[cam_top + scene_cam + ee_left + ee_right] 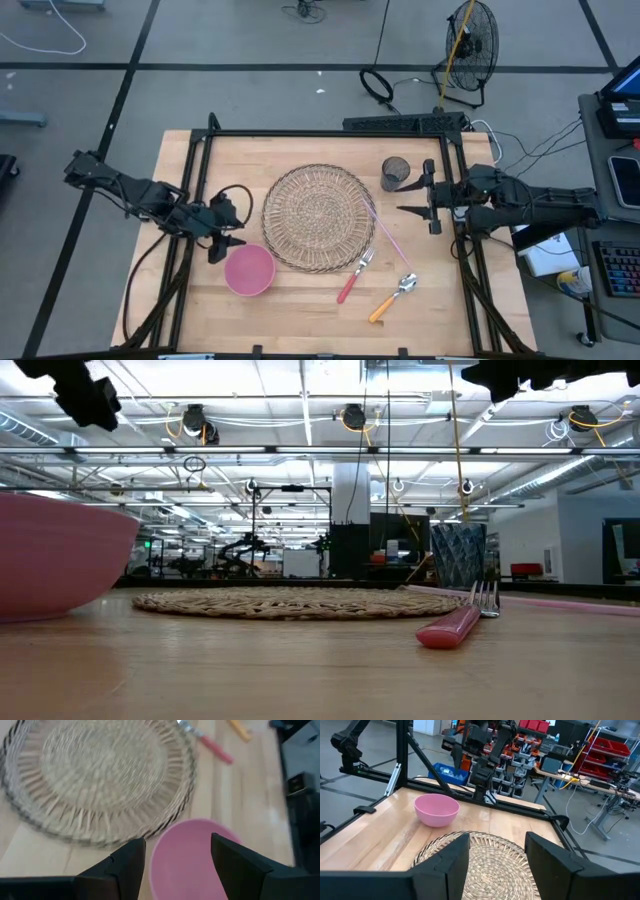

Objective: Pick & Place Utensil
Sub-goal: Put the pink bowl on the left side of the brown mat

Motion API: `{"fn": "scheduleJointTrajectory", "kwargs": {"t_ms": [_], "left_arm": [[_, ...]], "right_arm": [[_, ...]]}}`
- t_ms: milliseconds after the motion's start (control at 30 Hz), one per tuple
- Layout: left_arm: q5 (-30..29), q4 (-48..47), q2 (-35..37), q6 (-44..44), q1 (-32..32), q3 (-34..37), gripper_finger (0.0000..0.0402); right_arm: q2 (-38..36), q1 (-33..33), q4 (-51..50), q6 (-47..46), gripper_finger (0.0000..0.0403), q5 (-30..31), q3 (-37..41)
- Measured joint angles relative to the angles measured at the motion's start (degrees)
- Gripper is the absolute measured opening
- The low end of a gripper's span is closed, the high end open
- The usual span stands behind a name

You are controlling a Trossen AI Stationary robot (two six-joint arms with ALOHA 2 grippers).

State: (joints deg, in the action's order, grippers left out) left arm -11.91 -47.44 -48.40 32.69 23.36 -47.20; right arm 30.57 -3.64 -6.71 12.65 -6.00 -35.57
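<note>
A: Start with the largest item, please.

B: The wooden desk [300, 310], framed by dark rails. At its centre lies a round woven mat [318, 217], flat on the surface.

A: Next in size?

B: A pink bowl [249, 270], upright, just beside the mat's edge on the left arm's side. Then a dark mesh cup [395, 173], standing upright near the mat's far edge on the right arm's side.

A: And the utensils?

B: Two on the bare wood, on the right arm's side of the bowl. A fork with a red handle [353, 279] lies with its tines close to the mat's rim; whether they touch it, I cannot tell. A spoon with an orange handle [392, 297] lies just beside the fork, apart from it. A thin pink straw [385, 228] runs slantwise from the mat's edge toward the spoon. Nothing grips either utensil.

A: The arms?

B: The left pincer [222, 246] hangs above the desk beside the bowl, fingers spread apart with nothing between them; its wrist view shows the bowl's rim past the fingertips. The right pincer [415, 195] sits at the desk's right side near the cup, fingers also parted and empty, pointing across the mat.
</note>
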Motion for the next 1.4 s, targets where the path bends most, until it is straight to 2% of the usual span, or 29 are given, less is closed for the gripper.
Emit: {"fn": "scheduleJointTrajectory", "kwargs": {"t_ms": [167, 567, 1000, 1400], "left_arm": [[0.16, -4.86, -1.99, 3.28, 0.02, 0.0, 0.0228], [6.48, -5.48, -10.93, 7.05, 0.03, 0.0, 0.0228], [7.18, -6.82, -16.04, 6.8, 0.03, 0.04, 0.0228], [6.76, -5.59, -17.64, 6.88, 0.08, 1.66, 0.0228]], "right_arm": [[0.0, 0.0, -0.01, -0.16, 0.0183, 0.0, 0.0], [0.0, 0.0, -0.01, 0.0, 0.018, 0.0, 0.0], [0.0, 0.0, -0.05, -0.16, 0.018, -0.02, 0.0], [-0.02, -0.01, -0.17, -0.11, 0.0179, -0.02, 0.0]]}}
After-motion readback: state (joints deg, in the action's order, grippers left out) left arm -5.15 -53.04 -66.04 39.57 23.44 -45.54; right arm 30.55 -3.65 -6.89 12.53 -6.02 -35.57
